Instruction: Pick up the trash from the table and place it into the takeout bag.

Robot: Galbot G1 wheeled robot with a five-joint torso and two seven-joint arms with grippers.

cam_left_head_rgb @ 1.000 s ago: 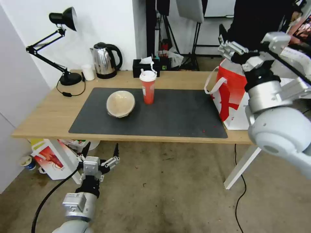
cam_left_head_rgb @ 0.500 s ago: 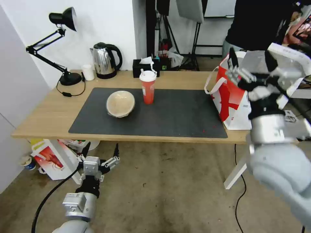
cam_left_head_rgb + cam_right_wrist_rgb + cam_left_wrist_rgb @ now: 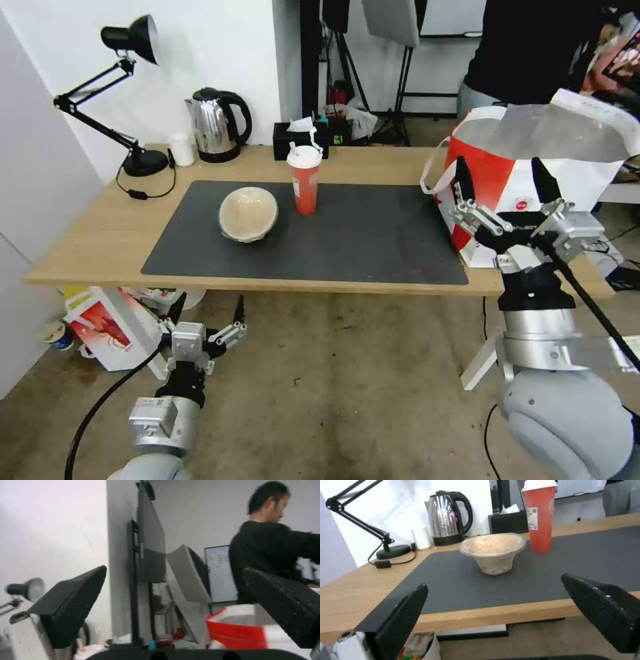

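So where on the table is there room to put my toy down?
The big bare patch is on the dark grey mat, between the red cup with white lid and the white and red takeout bag. The light-wood table is also bare left of the mat. It's crowded along the back by the steel kettle.

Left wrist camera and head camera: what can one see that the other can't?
The left wrist view alone shows, from close and low, the tan paper bowl standing upright and the side of the red cup.

The head view alone shows the takeout bag at the table's right end, the open right gripper in front of it, and the left gripper low, below the table edge, fingers spread.

Both show the bowl, the cup, the dark mat, the kettle and the lamp on the table.
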